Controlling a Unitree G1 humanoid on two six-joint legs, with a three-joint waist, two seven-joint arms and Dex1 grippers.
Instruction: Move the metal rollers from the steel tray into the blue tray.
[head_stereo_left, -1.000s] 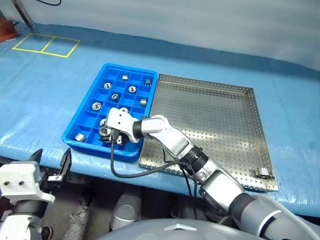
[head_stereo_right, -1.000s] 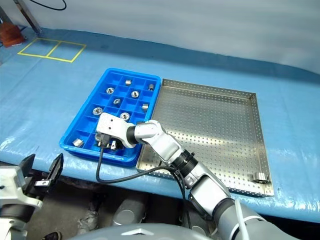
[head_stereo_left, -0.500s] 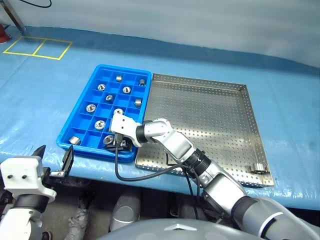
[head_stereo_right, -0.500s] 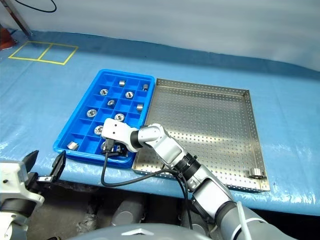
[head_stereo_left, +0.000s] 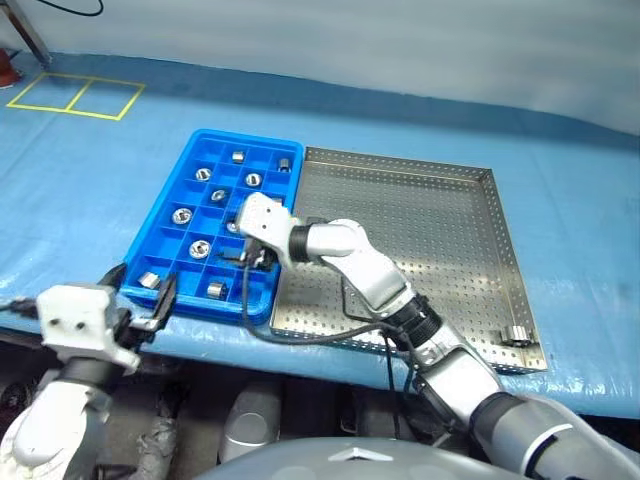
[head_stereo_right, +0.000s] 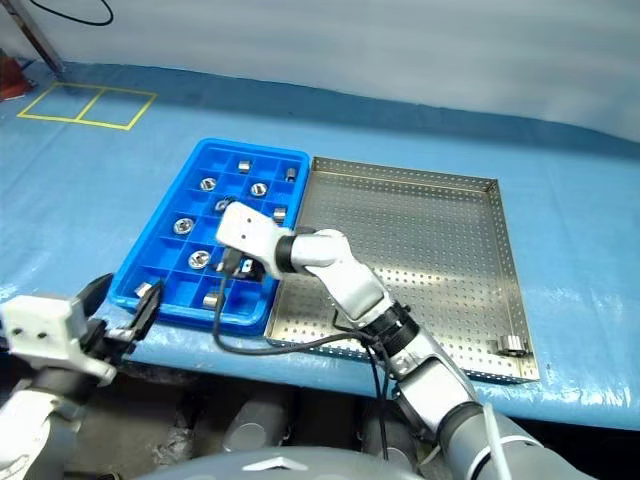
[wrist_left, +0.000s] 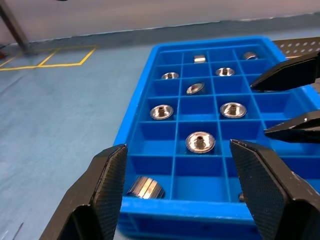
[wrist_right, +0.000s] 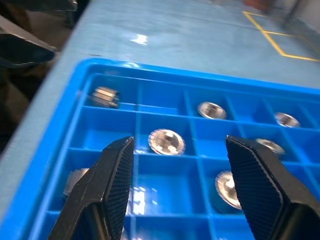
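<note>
Right gripper (head_stereo_left: 246, 262) hangs over the blue tray (head_stereo_left: 170, 219), fingers spread, nothing pinched. Left gripper (head_stereo_left: 138, 294) sits at its near edge, fingers also spread. One roller (head_stereo_left: 517, 336) remains in the steel tray (head_stereo_left: 440, 230).

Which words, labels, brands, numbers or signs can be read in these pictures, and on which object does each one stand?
None: no readable text stands on the blue tray, the steel tray, the metal rollers or the blue tablecloth.
The yellow lines on the tablecloth are plain rectangles, no letters.

Blue tray (wrist_right: 165, 85), gridded compartments; metal rollers (wrist_right: 166, 141) in several; right gripper (wrist_right: 180, 195) fingers spread above, empty.
</note>
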